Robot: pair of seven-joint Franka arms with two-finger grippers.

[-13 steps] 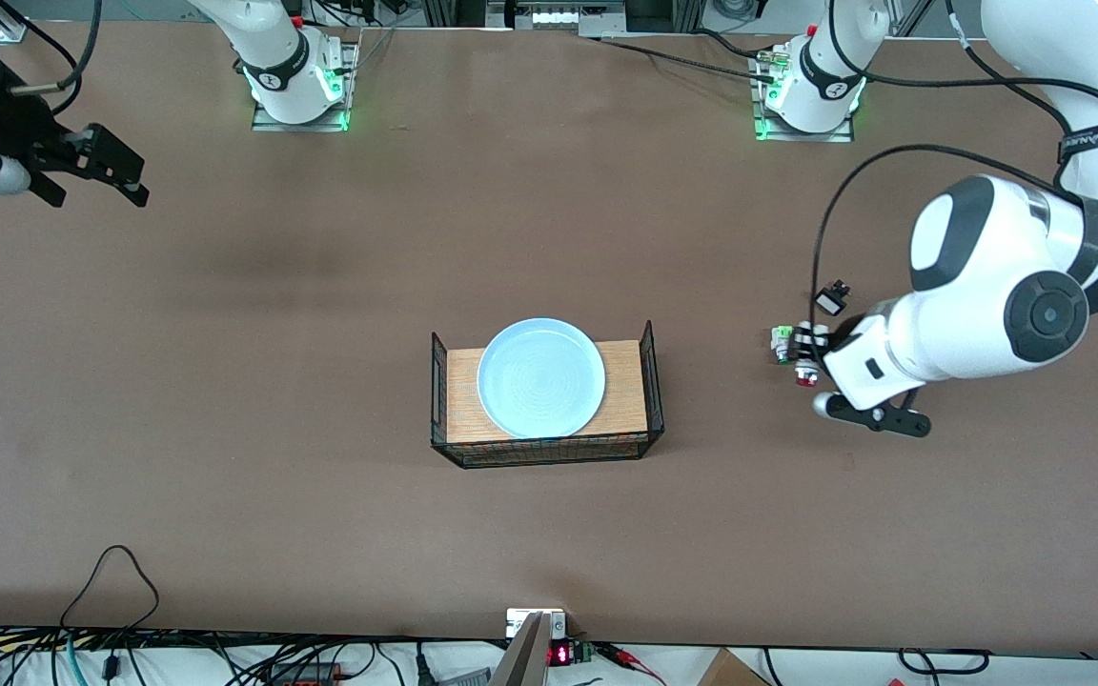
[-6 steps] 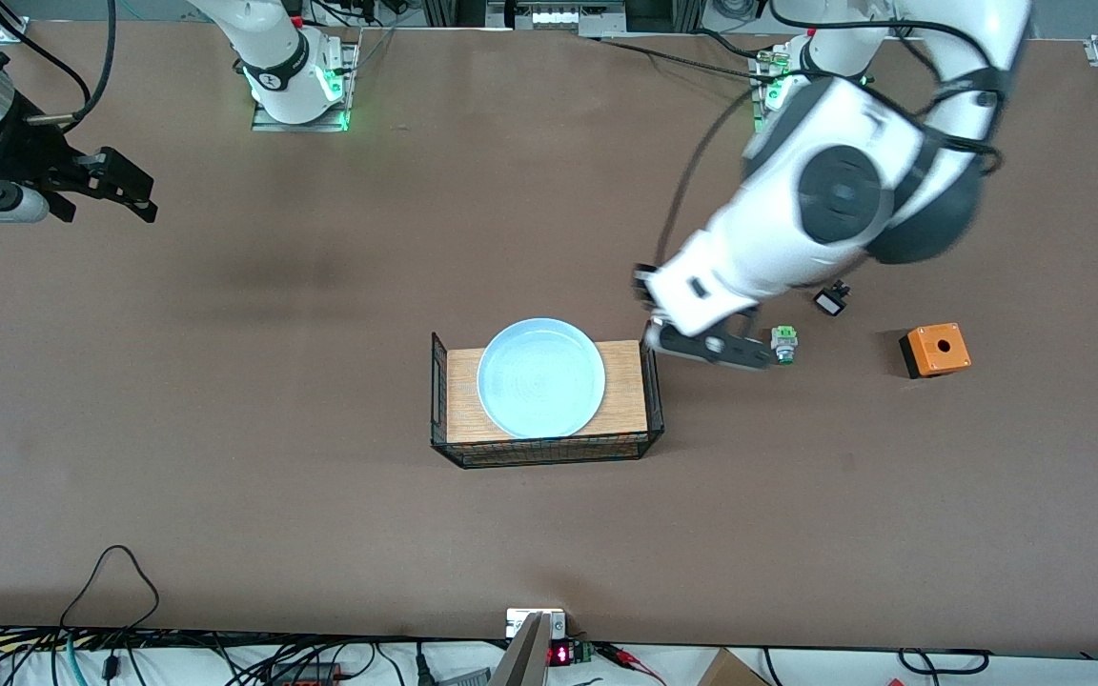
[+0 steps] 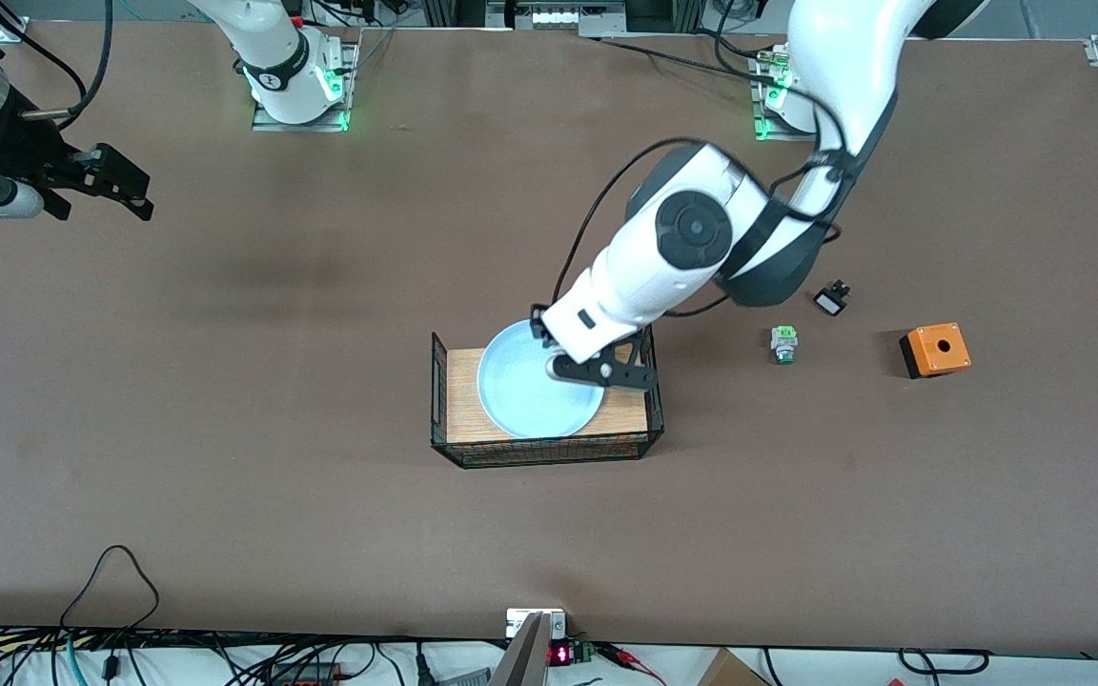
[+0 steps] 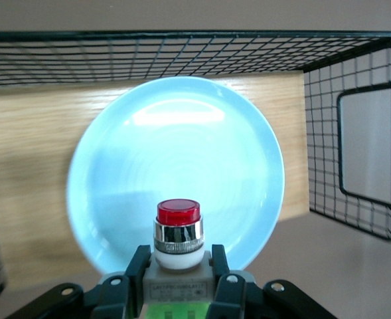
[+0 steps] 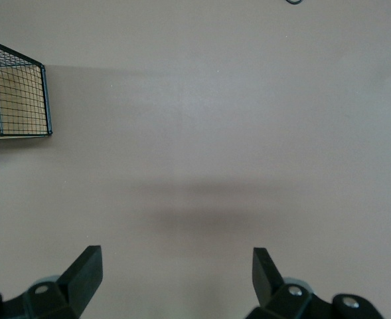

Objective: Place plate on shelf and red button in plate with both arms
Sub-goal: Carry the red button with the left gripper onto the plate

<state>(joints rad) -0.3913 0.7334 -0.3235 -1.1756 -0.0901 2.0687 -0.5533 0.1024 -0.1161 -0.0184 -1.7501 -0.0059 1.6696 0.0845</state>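
Plate point(image 3: 530, 391) placement is judged done: the pale disc lies flat on the wooden floor of a wire basket point(image 3: 549, 450) in the middle of the tabletop. 1 step is left, as the red button point(image 4: 178, 229) is not yet set down. It is clamped by its white body between the fingers of the left gripper point(image 4: 179, 282), red cap pointing away from the wrist, and is carried over the plate's edge from the left arm's end. Farther from the front camera, near the table edge at the right arm's end, the right gripper point(image 3: 106, 186) is held waiting over bare tabletop, fingers spread wide, with nothing between them.
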